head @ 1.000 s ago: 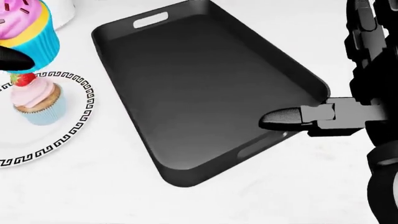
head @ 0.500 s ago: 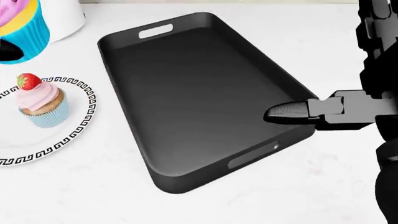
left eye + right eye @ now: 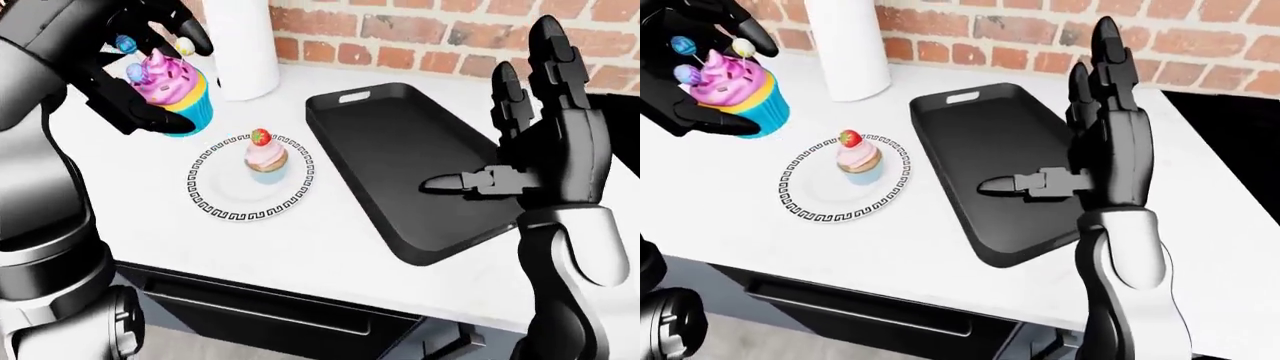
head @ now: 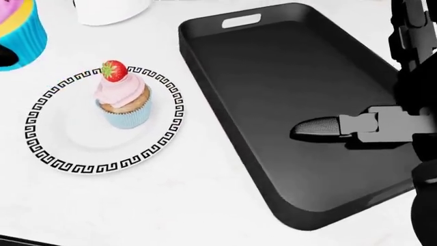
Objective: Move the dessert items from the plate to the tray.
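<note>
My left hand (image 3: 160, 82) is shut on a large cupcake (image 3: 175, 94) with a blue wrapper and pink sprinkled frosting, held in the air up and left of the plate. A smaller cupcake (image 4: 123, 102) with pink frosting and a strawberry stands upright on the white plate (image 4: 68, 138) with the black key-pattern rim. The black tray (image 4: 273, 66) lies just right of the plate, with nothing in it. My right hand (image 3: 1080, 127) hovers open over the tray's right part, fingers pointing up and thumb (image 4: 317, 127) pointing left.
A white paper-towel roll (image 3: 240, 45) stands by the brick wall (image 3: 420, 30) above the plate. The white counter's near edge (image 3: 300, 277) runs along the bottom, with a dark drawer front below it.
The camera has moved: plate and tray have slid right and come closer in the head view. The large cupcake stays in my left hand at the top left. The right hand stays open over the tray.
</note>
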{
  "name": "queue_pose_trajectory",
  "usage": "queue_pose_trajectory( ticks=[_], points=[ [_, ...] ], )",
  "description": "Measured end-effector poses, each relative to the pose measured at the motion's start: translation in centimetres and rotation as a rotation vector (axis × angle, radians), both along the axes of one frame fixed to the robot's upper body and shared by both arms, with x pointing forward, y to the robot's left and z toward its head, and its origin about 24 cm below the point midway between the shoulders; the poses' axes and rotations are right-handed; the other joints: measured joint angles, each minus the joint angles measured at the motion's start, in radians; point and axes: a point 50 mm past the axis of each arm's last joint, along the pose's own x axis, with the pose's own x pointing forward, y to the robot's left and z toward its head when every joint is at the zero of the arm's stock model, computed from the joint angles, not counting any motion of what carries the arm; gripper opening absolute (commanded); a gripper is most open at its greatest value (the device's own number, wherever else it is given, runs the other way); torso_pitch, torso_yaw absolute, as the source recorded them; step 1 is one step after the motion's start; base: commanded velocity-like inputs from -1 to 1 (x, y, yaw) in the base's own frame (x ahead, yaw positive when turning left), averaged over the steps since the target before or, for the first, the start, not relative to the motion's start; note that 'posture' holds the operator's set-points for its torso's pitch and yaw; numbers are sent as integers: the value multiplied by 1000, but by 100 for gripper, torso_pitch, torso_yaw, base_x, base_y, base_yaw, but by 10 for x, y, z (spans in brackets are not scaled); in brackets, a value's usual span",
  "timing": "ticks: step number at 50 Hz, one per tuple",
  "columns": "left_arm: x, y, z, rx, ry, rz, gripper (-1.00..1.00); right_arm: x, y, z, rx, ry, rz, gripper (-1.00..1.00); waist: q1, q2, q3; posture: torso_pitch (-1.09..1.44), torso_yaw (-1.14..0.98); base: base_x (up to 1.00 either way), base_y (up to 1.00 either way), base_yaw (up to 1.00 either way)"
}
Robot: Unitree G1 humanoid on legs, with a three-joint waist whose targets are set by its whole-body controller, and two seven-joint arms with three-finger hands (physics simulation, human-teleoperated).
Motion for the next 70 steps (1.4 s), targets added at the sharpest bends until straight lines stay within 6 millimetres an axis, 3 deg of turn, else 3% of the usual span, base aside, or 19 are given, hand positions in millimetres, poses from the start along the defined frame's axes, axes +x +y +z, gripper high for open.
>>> queue_pose_trajectory(
  ticks=[3, 7, 9, 13, 15, 17, 19, 21, 27, 32, 39, 49, 58, 70],
  points=[
    [2, 0, -1, 3, 13, -4, -53, 1, -1, -1, 20, 14, 5, 100, -1, 8, 2, 0, 0, 0, 0, -30],
    [4, 7, -1, -17, 31, 24, -54, 5, 1, -5, 28, 50, 21, 100, -16, 46, 0, 0, 0, 0, 0, -100],
    [3, 4, 4, -8, 8, 15, -54, 3, -3, -3, 32, 35, -2, 100, -26, 54, -5, 0, 0, 0, 0, -100],
    [-2, -3, 11, 17, -35, -15, -55, -1, -5, 3, 27, -6, -26, 100, -30, 36, 2, 0, 0, 0, -11, -75],
    [1, -9, 10, 29, -28, -42, -55, -3, -7, 3, 22, -14, -40, 100, -41, 35, -6, 0, 0, 0, -11, 0],
    [1, -9, 11, 34, -27, -47, -55, -3, -4, 6, 6, -28, -30, 100, -20, -2, -8, 0, 0, 0, 0, 0],
    [2, -10, 7, 36, -15, -55, -55, -1, -4, 2, 5, -13, -27, 100, -18, 12, 16, 0, 0, 0, 0, 0],
    [5, -10, 3, 36, 17, -56, -55, 2, -4, -3, 7, 24, -26, 100, -14, 11, 25, 0, 0, 0, 0, 0],
    [3, -6, 10, 25, 1, -32, -55, 0, -2, 0, 5, 6, -14, 100, -19, 48, 15, 0, 0, 0, 0, 0],
    [4, -12, 20, 36, -18, -44, -55, 1, -1, -1, 5, 10, 0, 100, -15, 19, 7, 0, 0, 0, 0, 0],
    [9, -24, 34, 56, -35, -75, -55, 0, -2, -1, 7, 5, -3, 100, -10, 16, 4, 0, 0, 0, 0, 0],
    [42, -67, 32, 119, 27, -212, -55, 2, 1, -1, 7, 11, 11, 100, -5, 11, 6, 0, 0, 0, 0, 0],
    [71, -107, 17, 176, 91, -318, -54, 3, 2, -1, 7, 12, 10, 100, -5, 7, 6, 0, 0, 0, 0, 0],
    [89, -171, -1, 285, 120, -468, -54, -1, 2, 1, 12, -2, 8, 100, -4, 2, -1, 0, 0, 0, 0, 0]
  ],
)
